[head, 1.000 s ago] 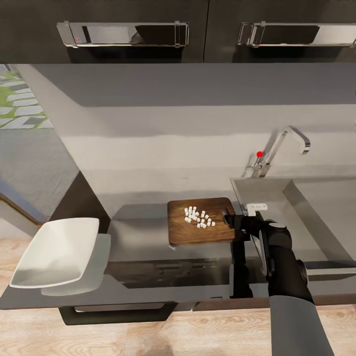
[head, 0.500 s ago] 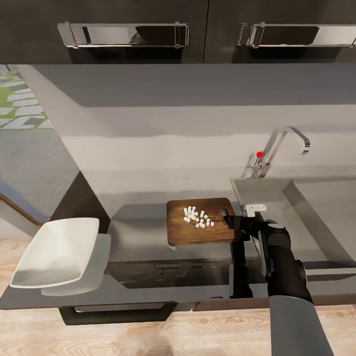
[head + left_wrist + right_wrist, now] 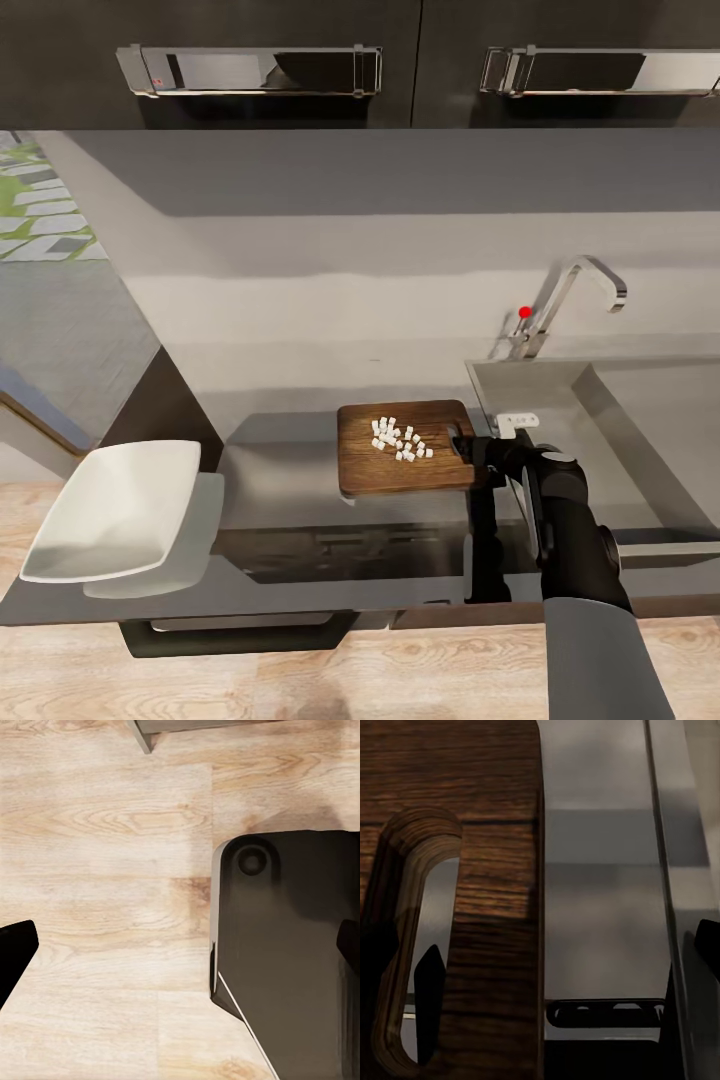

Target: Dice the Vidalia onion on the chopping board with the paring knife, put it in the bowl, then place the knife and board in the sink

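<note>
The left end effector [image 3: 180,949] hangs over the wooden floor [image 3: 97,870] beside the robot's dark base, its fingers spread wide and empty. Well to the left of the right end effector, the white bowl [image 3: 115,505] sits at the worktop's [image 3: 280,470] left end, close to the front edge. Just left of that end effector, the Vidalia onion dice [image 3: 400,438] lie heaped on the chopping board [image 3: 375,475], which has crept a touch leftward over the last second and now rests still; I judge the dice are being carried to the bowl on the board. The right end effector [image 3: 480,450] is spread; one finger stands in the board's slot handle [image 3: 424,945], the other well outside the board's edge, so nothing is pinched. The worktop between board and bowl is bare; the sink [image 3: 600,400] opens just right of the end effector.
</note>
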